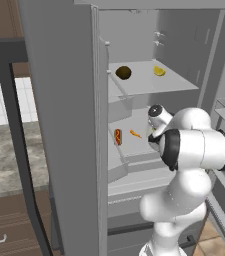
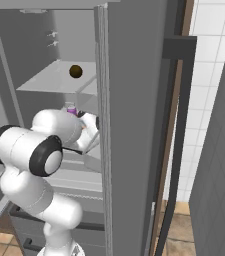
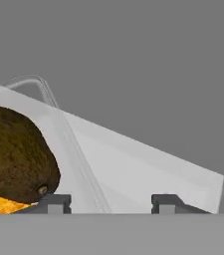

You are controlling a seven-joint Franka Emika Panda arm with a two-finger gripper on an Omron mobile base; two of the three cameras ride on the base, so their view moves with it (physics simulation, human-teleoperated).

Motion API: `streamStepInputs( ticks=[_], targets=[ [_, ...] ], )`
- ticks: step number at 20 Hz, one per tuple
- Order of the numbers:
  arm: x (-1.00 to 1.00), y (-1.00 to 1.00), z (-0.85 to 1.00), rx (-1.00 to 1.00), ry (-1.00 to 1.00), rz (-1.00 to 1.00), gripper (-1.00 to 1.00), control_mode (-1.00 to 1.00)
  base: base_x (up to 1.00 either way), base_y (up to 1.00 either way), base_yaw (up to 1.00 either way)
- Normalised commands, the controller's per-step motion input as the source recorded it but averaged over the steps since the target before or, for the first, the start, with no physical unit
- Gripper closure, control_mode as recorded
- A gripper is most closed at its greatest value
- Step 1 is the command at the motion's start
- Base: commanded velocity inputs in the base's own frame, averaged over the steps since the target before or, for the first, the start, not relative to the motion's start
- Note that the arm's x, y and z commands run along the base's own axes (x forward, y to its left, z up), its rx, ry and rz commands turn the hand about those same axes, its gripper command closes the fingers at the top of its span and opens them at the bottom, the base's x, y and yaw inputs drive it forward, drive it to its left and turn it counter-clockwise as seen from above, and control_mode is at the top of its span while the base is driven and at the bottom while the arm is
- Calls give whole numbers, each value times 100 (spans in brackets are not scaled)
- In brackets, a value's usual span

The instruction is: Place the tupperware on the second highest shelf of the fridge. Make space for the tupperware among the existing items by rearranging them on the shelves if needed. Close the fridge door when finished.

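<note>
Brown lump (image 3: 14,157) beside tool (image 3: 108,203) left fingertip (image 3: 54,201), outside parted jaws.

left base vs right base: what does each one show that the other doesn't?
Left base alone: a yellow piece on the upper shelf, and a sausage in bun beside a carrot on the shelf below. Right base alone: a small purple-topped thing just above the arm. Both: the open fridge, the dark brown lump and the white arm reaching in.
</note>
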Motion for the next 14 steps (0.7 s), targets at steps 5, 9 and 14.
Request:
streamStepInputs(
  ticks=[5,9,14],
  targets=[
    [-37,16,9,0,-16,0,-100,-100,0,0,0],
    [-93,41,37,-4,-22,3,-100,-100,0,0,0],
    [-80,37,90,-2,-17,9,-100,-100,0,0,0]
  ],
)
